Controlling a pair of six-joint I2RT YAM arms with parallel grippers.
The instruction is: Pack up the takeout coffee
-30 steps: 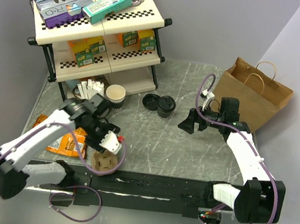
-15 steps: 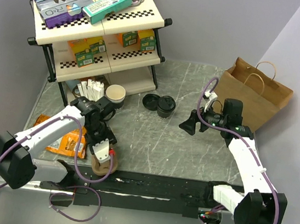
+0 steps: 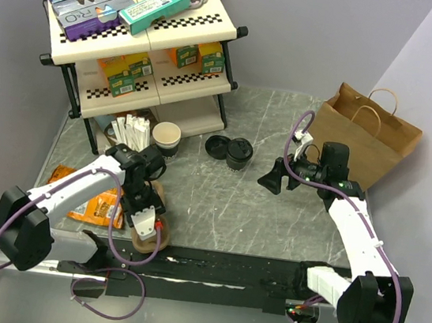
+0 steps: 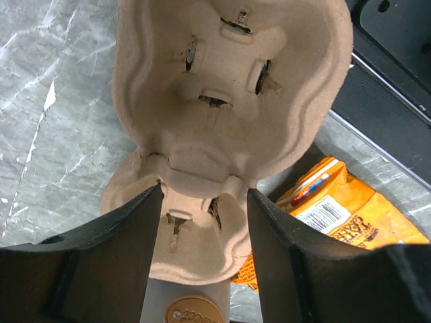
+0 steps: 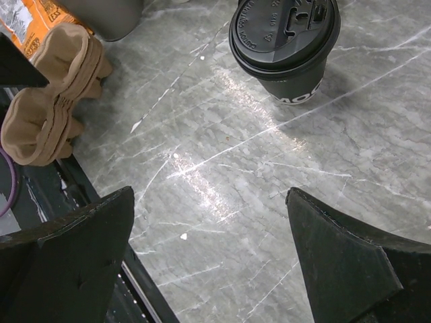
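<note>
The takeout coffee (image 3: 239,153) is a small dark-walled cup with a round black lid, upright on the table's middle. It also shows in the right wrist view (image 5: 286,40). My right gripper (image 3: 272,180) is open and empty, to the right of the coffee and above the bare table (image 5: 209,195). The brown pulp cup carrier (image 3: 145,237) lies near the front edge, and also shows in the right wrist view (image 5: 50,94). My left gripper (image 3: 143,217) is open, its fingers straddling the carrier's far end from above. The carrier (image 4: 229,87) fills the left wrist view.
An open paper cup (image 3: 167,137) and a cup of white sticks (image 3: 129,127) stand by the shelf rack (image 3: 140,40). A loose black lid (image 3: 216,146) lies next to the coffee. An orange snack bag (image 3: 95,203) lies left of the carrier. A brown paper bag (image 3: 370,138) stands at the right.
My left gripper has swung toward the front edge and come down over the carrier. My right gripper has barely moved. The coffee has not moved.
</note>
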